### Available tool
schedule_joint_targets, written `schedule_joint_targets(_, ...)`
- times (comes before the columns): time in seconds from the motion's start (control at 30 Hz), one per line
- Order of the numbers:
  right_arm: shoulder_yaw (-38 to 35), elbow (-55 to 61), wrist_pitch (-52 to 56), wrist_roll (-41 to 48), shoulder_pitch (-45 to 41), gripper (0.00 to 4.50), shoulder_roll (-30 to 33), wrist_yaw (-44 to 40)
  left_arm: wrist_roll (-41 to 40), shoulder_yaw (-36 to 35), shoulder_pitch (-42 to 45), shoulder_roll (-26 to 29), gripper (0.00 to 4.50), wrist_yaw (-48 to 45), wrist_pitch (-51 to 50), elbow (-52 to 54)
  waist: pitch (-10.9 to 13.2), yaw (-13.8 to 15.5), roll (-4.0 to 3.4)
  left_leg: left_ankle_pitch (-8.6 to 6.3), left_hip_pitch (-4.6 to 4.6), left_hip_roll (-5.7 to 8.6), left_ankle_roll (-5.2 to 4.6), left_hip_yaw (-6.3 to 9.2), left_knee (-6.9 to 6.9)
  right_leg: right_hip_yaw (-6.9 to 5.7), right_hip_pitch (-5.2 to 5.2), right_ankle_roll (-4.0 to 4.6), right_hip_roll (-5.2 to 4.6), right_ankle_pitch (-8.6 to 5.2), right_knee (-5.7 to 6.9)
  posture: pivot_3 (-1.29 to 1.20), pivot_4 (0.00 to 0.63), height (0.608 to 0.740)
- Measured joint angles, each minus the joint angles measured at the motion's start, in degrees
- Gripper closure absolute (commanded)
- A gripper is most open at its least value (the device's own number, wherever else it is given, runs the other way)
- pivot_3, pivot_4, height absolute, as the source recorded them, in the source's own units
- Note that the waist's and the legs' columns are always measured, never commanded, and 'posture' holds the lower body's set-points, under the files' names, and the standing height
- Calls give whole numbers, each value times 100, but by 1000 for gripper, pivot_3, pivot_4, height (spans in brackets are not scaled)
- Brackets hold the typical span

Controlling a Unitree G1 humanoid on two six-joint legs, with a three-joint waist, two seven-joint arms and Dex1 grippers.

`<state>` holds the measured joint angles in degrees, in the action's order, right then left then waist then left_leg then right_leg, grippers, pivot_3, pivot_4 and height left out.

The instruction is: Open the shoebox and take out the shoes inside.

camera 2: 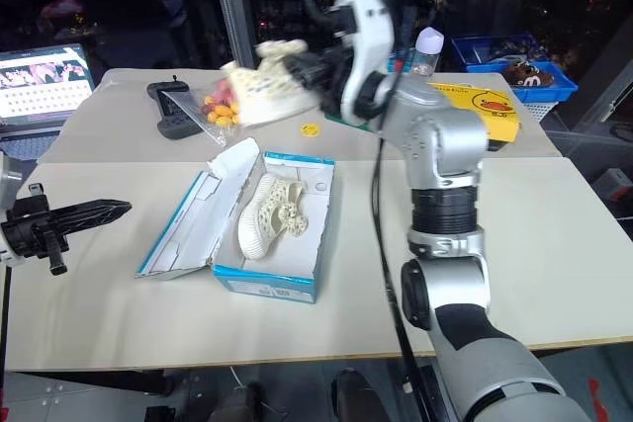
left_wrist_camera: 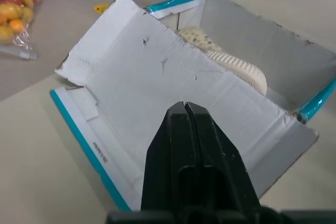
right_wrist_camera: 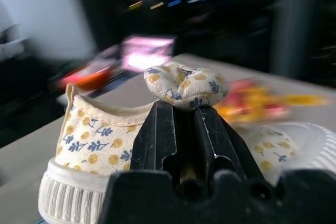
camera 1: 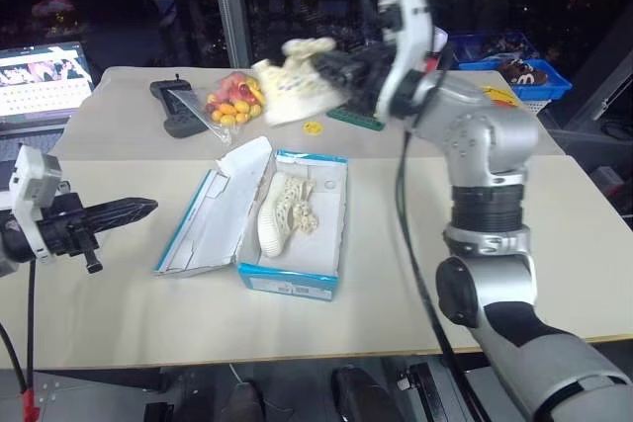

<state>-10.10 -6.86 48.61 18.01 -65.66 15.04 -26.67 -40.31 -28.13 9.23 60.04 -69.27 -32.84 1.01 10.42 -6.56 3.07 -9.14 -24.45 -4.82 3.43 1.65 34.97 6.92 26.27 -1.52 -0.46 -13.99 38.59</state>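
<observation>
My right pincer (camera 1: 331, 71) is up in the air beyond the shoebox (camera 1: 293, 279), pinching one shoe (camera 1: 292, 86) by the fabric at its top edge; through the wrist camera I see the two fingers (right_wrist_camera: 157, 140) clamped on that cloth, the ribbed cream sole hanging beside them. Below and nearer to me than that pincer, the shoebox sits open on the counter (camera 1: 495, 274), its lid (camera 1: 218, 219) folded flat toward my left pincer. The other shoe (camera 1: 282, 212) lies inside it on its side. My left pincer (camera 1: 148, 208) hovers level, just short of the lid, fingers pressed together and gripping nothing. Behind the raised shoe I see a bag of fruit (camera 1: 232, 99).
</observation>
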Motion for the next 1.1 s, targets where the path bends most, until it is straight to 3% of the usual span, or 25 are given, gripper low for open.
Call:
schedule_joint_targets(0.13,-77,41,-449,-679,805,4196,511,856,44,99,94,-2,4500,30,0,-96,0,12,0,0,1,1,0,-4,-6,5,0,-1,-1,0,-7,0,150,726)
schedule_joint_targets(0.33,-174,-165,-710,-1338,2093,4196,648,1789,80,315,357,-4,4500,74,0,-187,7,-27,-12,0,6,3,-1,-13,-10,19,2,-1,1,1,-5,0,150,726)
schedule_joint_targets(0.5,-210,-306,-801,-1488,2640,4196,633,2137,107,397,466,-3,4500,82,0,-211,8,-79,-13,1,12,4,-1,-15,-4,26,-2,-10,1,7,-2,0,150,726)
schedule_joint_targets(0.73,-223,-133,-445,-1411,2875,2092,628,2138,123,468,567,-3,4500,106,-10,-211,8,-49,-12,1,15,7,-2,-15,19,30,-15,-23,1,17,-2,0,150,726)
schedule_joint_targets(0.77,-214,-99,-335,-1401,2876,1584,681,2093,123,470,581,-3,4500,107,-16,-211,8,-49,-13,1,15,8,-2,-15,21,31,-15,-24,1,19,-2,0,150,726)
schedule_joint_targets(0.87,50,130,112,-1400,2877,670,1172,1670,123,477,599,-3,4500,110,-59,-211,8,-40,-13,1,16,8,-2,-15,22,31,-15,-24,1,19,-2,0,150,726)
schedule_joint_targets(1.1,866,427,842,-1153,2248,670,2623,33,124,509,649,-3,4500,128,-112,-205,13,-43,-21,1,16,8,-2,-17,17,34,-11,-23,1,18,-5,0,150,726)
